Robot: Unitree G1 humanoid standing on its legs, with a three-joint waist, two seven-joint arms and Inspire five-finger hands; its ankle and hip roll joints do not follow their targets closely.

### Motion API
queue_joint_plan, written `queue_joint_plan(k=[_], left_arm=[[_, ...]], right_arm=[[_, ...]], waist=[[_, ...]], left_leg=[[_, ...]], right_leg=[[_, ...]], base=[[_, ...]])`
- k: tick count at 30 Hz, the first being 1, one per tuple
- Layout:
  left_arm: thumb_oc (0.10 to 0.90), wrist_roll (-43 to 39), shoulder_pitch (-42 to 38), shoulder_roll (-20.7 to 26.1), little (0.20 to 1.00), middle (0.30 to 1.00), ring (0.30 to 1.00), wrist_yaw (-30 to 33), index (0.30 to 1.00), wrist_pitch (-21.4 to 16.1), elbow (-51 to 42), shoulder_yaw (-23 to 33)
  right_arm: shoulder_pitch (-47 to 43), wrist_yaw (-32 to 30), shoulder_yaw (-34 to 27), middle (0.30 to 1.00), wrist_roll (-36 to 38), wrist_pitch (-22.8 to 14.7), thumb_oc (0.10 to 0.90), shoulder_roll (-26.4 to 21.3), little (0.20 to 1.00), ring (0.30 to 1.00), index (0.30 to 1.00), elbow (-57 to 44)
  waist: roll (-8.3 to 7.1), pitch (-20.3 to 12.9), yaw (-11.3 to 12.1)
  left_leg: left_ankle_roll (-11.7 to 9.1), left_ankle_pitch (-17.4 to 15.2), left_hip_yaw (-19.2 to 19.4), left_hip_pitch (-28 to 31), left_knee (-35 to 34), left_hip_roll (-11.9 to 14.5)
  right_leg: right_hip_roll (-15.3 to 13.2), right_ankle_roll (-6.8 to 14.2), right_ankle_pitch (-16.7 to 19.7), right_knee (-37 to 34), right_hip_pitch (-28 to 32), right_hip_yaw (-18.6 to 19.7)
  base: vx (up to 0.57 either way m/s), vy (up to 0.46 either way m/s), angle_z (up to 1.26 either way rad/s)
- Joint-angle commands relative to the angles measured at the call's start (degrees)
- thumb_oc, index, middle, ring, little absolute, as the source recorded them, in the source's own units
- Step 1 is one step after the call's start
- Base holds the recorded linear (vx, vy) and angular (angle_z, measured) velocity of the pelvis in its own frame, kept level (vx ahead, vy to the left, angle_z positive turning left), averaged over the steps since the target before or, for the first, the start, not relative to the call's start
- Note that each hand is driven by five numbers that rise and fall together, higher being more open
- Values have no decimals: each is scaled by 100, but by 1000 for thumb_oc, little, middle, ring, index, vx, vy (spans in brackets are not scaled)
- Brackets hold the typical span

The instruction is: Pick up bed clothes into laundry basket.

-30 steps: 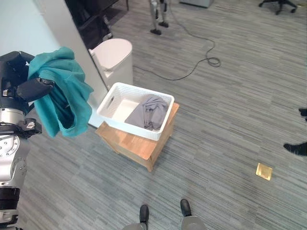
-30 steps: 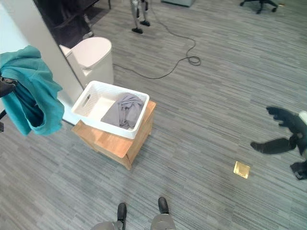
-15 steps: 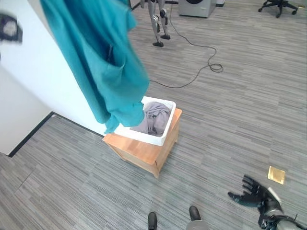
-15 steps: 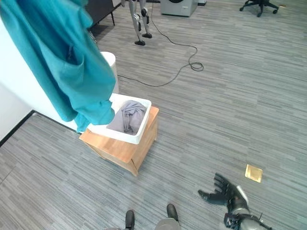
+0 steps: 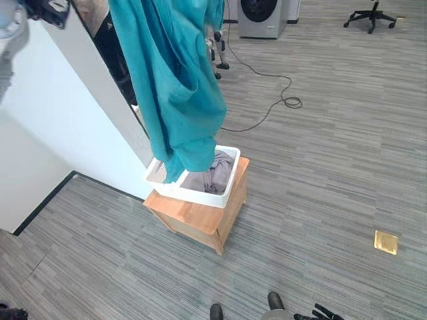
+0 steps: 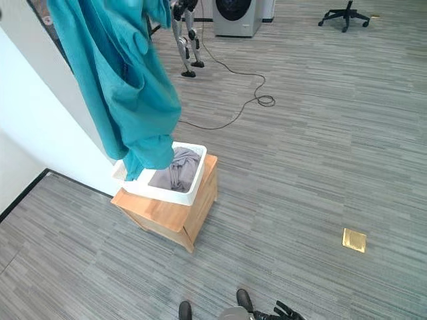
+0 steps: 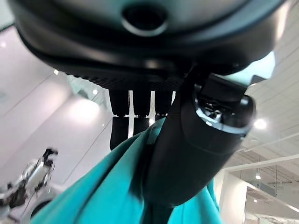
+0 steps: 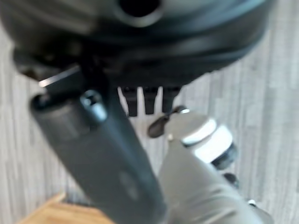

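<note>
A large teal garment (image 5: 177, 87) hangs from high up, and its lower end covers the left part of the white laundry basket (image 5: 223, 190). Whether the garment touches the basket I cannot tell. A grey cloth (image 5: 208, 179) lies inside the basket, which stands on a low wooden stool (image 5: 200, 217). In the left wrist view my left hand (image 7: 187, 140) has thumb and fingers curled on the teal garment (image 7: 103, 196). My right hand (image 6: 283, 312) shows at the bottom edge, low and far from the basket. In its own wrist view the right hand (image 8: 107, 163) has straight fingers and holds nothing.
A white wall (image 5: 60, 133) runs close behind the stool on the left. Further back stand a washing machine (image 5: 263, 17), another robot's legs (image 5: 217, 50) and an office chair (image 5: 370, 15). A black cable (image 5: 267, 100) trails over the grey floor. A brass floor plate (image 5: 385, 242) lies at right.
The camera has shifted. The teal garment has been raised from beside the basket to hang high over it. My right hand has dropped towards the bottom edge.
</note>
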Motion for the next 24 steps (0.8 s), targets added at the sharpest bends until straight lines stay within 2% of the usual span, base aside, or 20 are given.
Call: queue_joint_plan(k=[1,8,11,13,16,18,24], left_arm=[[400,89,-467,176,300,300,300,299,300,-166,850,745],[400,146,-459,230,300,300,300,450,300,-205,878,869],[400,191,-693,345,300,300,300,542,300,-232,1039,729],[400,184,-745,342,300,300,300,537,300,-234,1059,684],[400,198,-930,427,300,300,300,586,300,-157,1667,607],[400,194,-934,428,300,300,300,581,300,-161,1674,607],[400,197,-605,496,300,300,300,530,300,-45,2183,922]], right_arm=[[30,-315,-168,900,266,-278,800,-370,900,900,900,239],[-73,-585,-212,900,-15,-311,800,-267,900,900,900,814],[-105,-669,-103,900,-299,-235,800,-240,900,900,900,1149],[-122,-668,-99,900,-299,-238,800,-228,900,900,900,1159],[-166,-787,-140,900,-304,-213,800,-225,900,900,900,1500],[-171,-787,-139,900,-303,-214,800,-228,900,900,900,1504],[-237,-891,-239,900,-220,-227,800,-314,900,900,900,1629]], waist=[[132,-164,-4],[235,34,-147],[334,137,-159],[322,138,-154],[394,239,-171],[397,241,-167],[435,468,-252]], left_leg=[[-145,-174,421,-119,6,213],[-176,-149,554,-290,6,238],[-180,-117,600,-413,6,225],[-181,-117,606,-422,6,227],[-168,-132,657,-444,6,224],[-168,-133,663,-444,6,225],[-174,-144,770,-530,6,258]], right_leg=[[-94,337,-210,206,-58,220],[-49,324,-117,105,-273,345],[-37,319,-68,90,-426,412],[-34,319,-65,92,-439,419],[-23,323,-45,86,-527,527],[-21,323,-44,87,-530,533],[10,314,-39,84,-702,615]], base=[[6,5,-13],[1,0,-16],[-1,12,-5],[18,2,-6],[55,11,-10],[33,12,-19],[10,12,-8]])
